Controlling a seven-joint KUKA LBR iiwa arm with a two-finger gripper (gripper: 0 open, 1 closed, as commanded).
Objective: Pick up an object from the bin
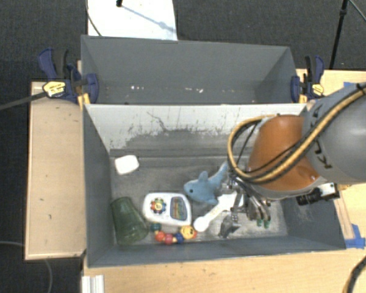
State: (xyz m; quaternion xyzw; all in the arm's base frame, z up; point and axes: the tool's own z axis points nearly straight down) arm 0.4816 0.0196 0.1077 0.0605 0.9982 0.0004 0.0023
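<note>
My gripper hangs low over the bin floor at the front right, under the orange wrist cover. Just to its left lies a white spoon-like piece, its round end toward the front, close to or touching the gripper. A blue plush sea animal lies behind the white piece, left of the gripper. Further left sits a white toy phone with coloured buttons.
A green translucent cup lies on its side at the front left. Small coloured balls and a yellow piece rest by the front wall. A white block lies at the left, further back. The arm covers the bin's right side.
</note>
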